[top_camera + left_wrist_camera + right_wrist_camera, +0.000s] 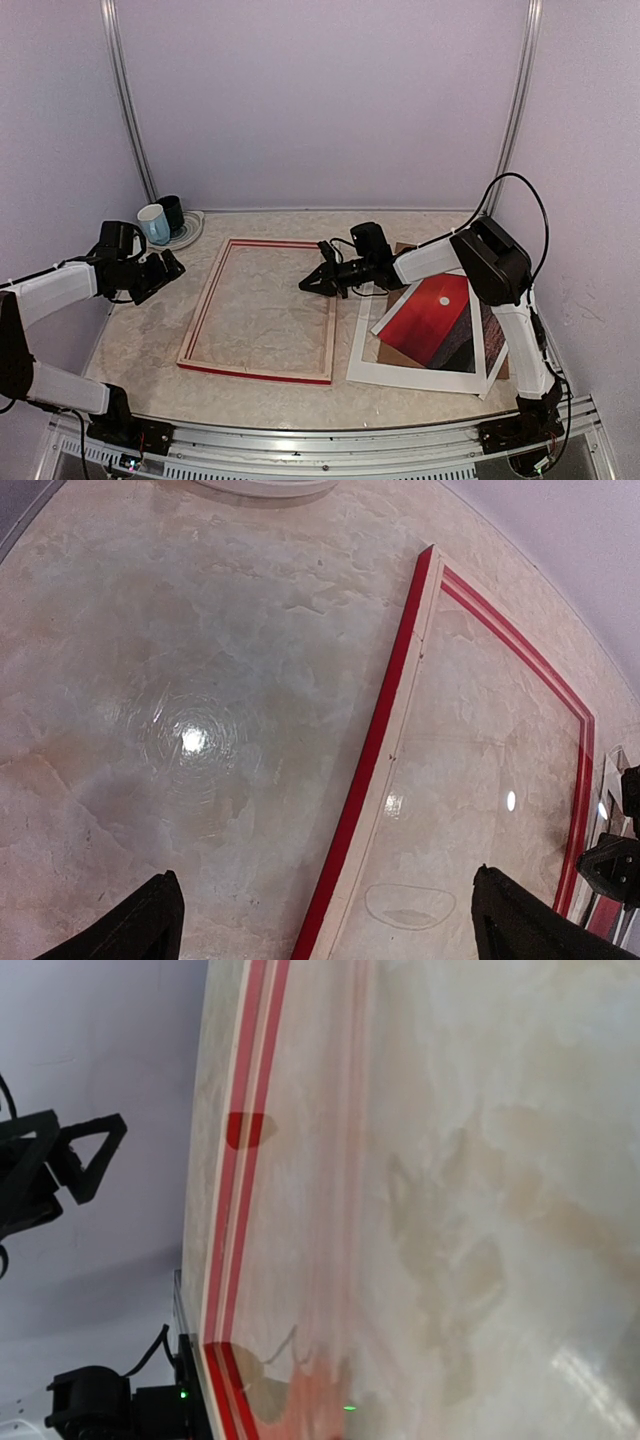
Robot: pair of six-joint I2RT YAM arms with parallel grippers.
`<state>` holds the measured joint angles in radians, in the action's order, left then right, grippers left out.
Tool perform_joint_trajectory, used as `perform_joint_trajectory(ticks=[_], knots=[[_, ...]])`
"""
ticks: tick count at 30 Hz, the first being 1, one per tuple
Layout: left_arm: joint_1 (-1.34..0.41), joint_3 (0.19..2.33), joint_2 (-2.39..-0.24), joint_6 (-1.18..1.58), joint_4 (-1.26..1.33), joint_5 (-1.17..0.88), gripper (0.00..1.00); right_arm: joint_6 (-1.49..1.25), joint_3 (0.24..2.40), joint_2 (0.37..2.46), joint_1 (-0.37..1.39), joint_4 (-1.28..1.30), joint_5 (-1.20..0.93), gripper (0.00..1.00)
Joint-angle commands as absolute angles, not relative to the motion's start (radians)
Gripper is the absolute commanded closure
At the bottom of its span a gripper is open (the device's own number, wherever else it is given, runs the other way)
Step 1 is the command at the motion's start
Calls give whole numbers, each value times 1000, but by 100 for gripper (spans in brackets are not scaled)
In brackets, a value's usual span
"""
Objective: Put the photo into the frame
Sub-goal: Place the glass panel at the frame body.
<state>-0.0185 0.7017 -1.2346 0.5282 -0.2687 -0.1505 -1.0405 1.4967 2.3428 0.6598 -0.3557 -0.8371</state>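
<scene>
Staging explains the layout: the large rectangular picture frame with a pale wood face and red sides [205, 308] lies flat in the middle of the worktop, where either of your arms can reach it. The rectangular print of a red sunset with a small white sun [428, 318] rests askew under a white mat border [400, 378] and on a plain brown backing board [398, 352]. That stack sits toward the near right corner, just beside the frame's right rail and outside its opening.

Your right gripper [312, 284] hovers over that right rail. The photo lies near it on the side toward the right edge, not touching; you cannot tell from these views how far, if at all, the gripper's jaws are parted. Your left gripper [330, 930] hangs wide open and empty by the frame's left rail, toward the left edge, with the whole frame between it and the photo. In my judgement the right arm is better placed for the pickup.
</scene>
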Motion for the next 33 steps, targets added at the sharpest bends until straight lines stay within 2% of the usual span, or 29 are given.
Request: perform_joint_trajectory(ticks=[1,33], knots=[[-13,693,-1218,532,-246,-156,1,-1032,1487,2286,650,-369,-848,100],[-11,693,-1220,532,-247,-156,1,-1038,1461,2283,645,-387,-851,100]])
